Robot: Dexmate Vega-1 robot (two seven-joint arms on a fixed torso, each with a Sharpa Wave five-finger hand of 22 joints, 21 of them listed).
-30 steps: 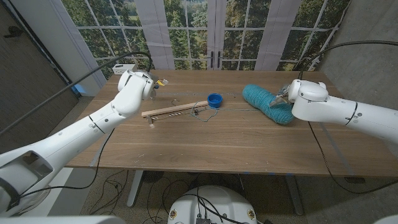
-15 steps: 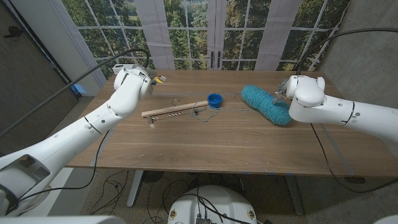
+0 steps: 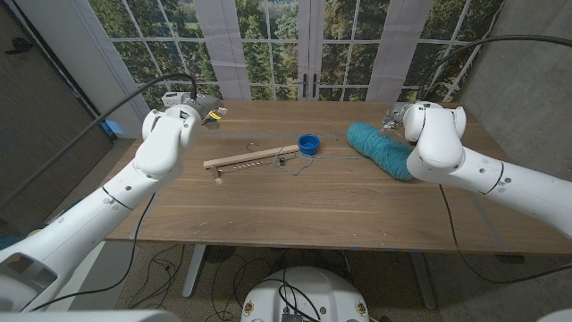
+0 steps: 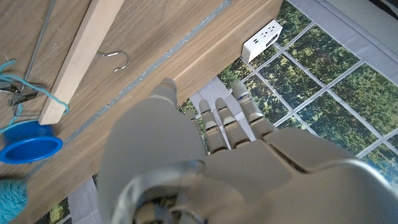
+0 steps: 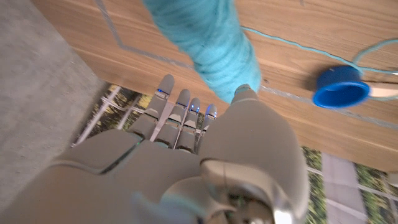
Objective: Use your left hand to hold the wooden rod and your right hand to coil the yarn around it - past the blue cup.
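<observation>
The wooden rod (image 3: 250,157) lies on the table, left of the small blue cup (image 3: 308,144). A teal yarn skein (image 3: 384,149) lies at the right, and a thin strand (image 3: 335,157) runs from it past the cup toward the rod's end. My left hand (image 3: 206,113) hovers by the table's far left edge, well clear of the rod. In the left wrist view its fingers (image 4: 227,121) reach out straight with nothing in them. My right hand (image 3: 394,116) is raised just behind the skein, and its fingers (image 5: 177,115) are extended and hold nothing.
A small metal clip (image 4: 18,93) and a wire hook (image 4: 115,59) lie beside the rod (image 4: 78,56). A white power strip (image 3: 181,98) sits at the far left corner of the table (image 3: 295,206). Windows stand behind the table's far edge.
Both arms have lifted and drawn back. The left hand has risen a little. The right hand has risen off the skein toward the far edge. Rod, cup and skein have not moved.
</observation>
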